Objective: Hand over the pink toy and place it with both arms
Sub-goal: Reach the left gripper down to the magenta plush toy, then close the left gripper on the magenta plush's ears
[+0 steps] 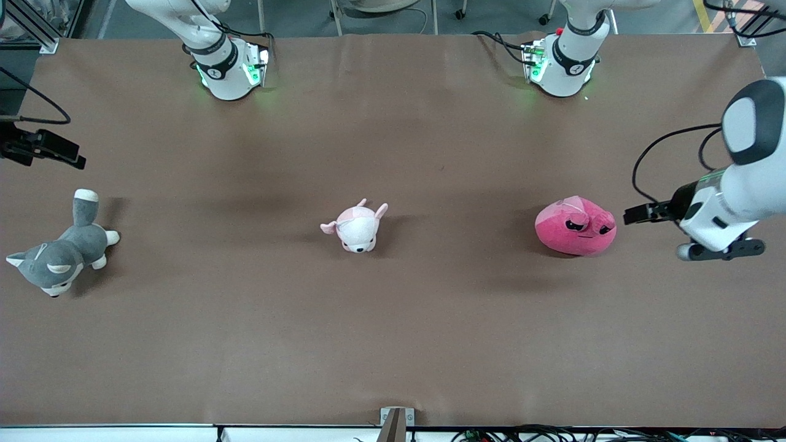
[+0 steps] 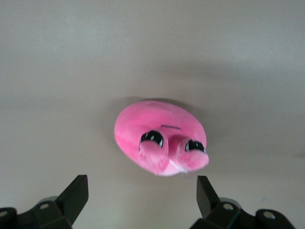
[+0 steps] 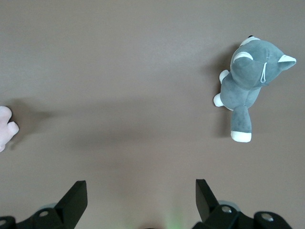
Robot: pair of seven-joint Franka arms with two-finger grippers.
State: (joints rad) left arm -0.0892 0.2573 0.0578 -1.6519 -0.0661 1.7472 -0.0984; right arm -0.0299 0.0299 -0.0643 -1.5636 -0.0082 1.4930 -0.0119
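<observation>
The pink toy (image 1: 575, 226), a deep magenta blob plush with sleepy dark eyes, lies on the brown table toward the left arm's end. My left gripper (image 1: 634, 215) hovers high just beside it, on the side toward the table's end, and points at it. In the left wrist view the pink toy (image 2: 159, 138) sits just ahead of the left gripper (image 2: 143, 185), whose fingers stand open and apart from it with nothing between them. My right gripper (image 3: 141, 188) is open and empty, high over bare table.
A small pale pink-and-white plush (image 1: 356, 226) lies mid-table. A grey-and-white dog plush (image 1: 61, 252) lies toward the right arm's end, also seen as the dog plush (image 3: 250, 81) in the right wrist view. My right gripper stands above the dog at the table's edge.
</observation>
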